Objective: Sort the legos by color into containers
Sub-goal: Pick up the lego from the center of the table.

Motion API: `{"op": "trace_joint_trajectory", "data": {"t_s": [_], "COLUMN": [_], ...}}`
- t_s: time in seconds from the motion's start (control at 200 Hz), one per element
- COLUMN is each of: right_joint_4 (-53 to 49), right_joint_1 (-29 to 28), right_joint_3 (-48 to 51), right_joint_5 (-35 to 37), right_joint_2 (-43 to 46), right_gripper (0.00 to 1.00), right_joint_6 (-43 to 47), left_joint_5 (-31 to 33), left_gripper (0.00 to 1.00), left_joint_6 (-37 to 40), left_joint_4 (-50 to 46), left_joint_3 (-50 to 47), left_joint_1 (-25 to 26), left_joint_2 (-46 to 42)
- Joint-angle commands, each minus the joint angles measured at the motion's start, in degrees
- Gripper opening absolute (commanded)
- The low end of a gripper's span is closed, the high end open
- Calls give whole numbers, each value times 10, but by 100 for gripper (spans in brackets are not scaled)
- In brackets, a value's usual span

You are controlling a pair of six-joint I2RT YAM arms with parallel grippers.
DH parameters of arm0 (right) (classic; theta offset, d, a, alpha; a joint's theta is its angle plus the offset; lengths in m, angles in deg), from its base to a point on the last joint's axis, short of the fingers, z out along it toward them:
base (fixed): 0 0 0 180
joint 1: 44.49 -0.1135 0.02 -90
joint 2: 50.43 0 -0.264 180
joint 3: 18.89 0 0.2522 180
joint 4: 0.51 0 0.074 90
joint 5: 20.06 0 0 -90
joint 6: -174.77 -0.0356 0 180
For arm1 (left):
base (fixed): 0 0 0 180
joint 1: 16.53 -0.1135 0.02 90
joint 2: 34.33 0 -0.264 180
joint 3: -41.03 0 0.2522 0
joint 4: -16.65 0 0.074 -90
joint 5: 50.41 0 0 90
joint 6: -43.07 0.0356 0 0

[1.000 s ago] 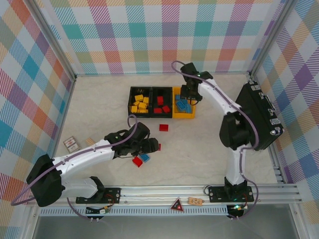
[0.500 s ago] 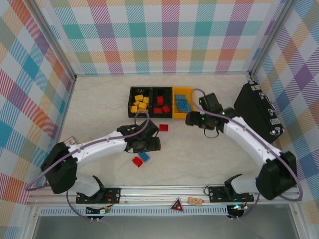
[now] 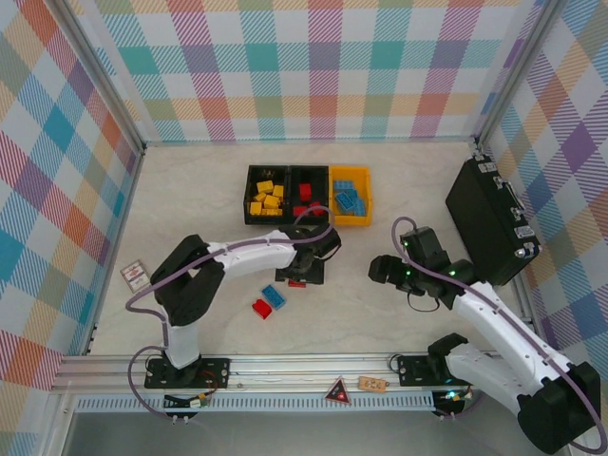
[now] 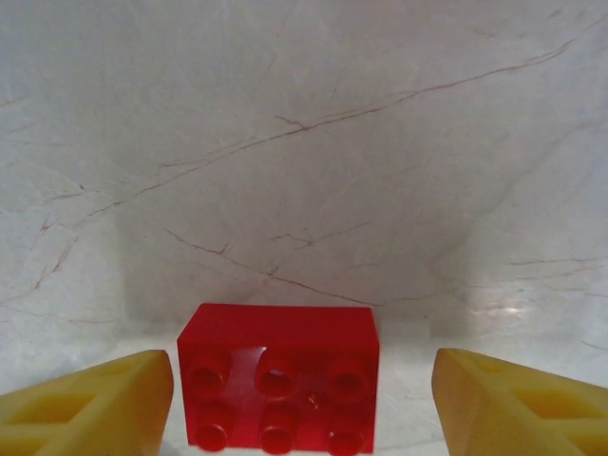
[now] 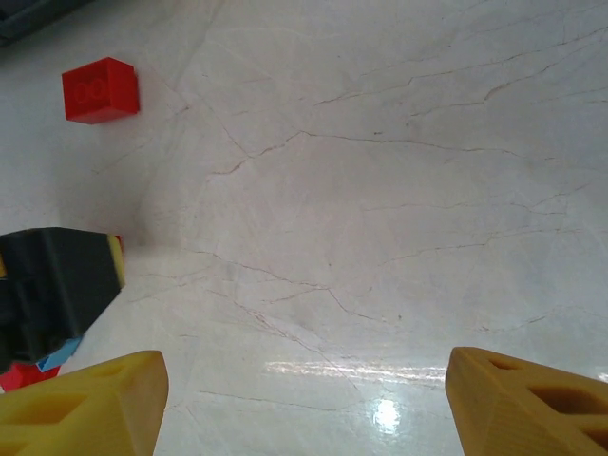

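Glossy red 2x3 studded brick (image 4: 278, 380) at 6 o'clock between left gripper (image 4: 302, 404) fingers, spread, no contact. Right gripper (image 5: 304, 404) spread, empty, over veined tabletop (image 5: 380, 190).

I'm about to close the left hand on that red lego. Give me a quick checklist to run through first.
1. Left hand open: ok, its fingers stand apart on either side of the red brick.
2. Brick centred in the gap: not ok, it lies much closer to one finger than the other.
3. Brick lying flat on the table: ok.
4. Room in the middle bin, the one with reds: ok.
5. Right hand out of the way: ok, open over bare table, apart from the left hand.
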Motion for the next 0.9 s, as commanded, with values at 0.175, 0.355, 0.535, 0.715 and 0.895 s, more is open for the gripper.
{"op": "trace_joint_trajectory", "data": {"t_s": [0.175,0.355,0.535,0.715,0.895], "right_joint_4": [4,12,34,87,137], "right_joint_1": [0,0,0,-6,-33], "right_joint_3": [-10,-9,4,22,30], "right_joint_5": [-17,-32,-63,-115,-134], "right_joint_2": [-8,-12,-14,-3,4], "right_gripper": [77,77,76,76,75], "right_joint_6": [-11,-18,-26,-34,-45], "left_joint_5": [-6,-1,-14,-16,-14], "left_gripper": [41,28,25,25,25], "left_joint_6": [5,12,35,70,99], "left_joint_4": [-2,-5,-11,-36,-58], "left_joint_3": [12,11,32,106,191], "left_joint_1": [6,6,-14,-50,-84], "left_joint_2": [26,-2,-34,-30,0]}}
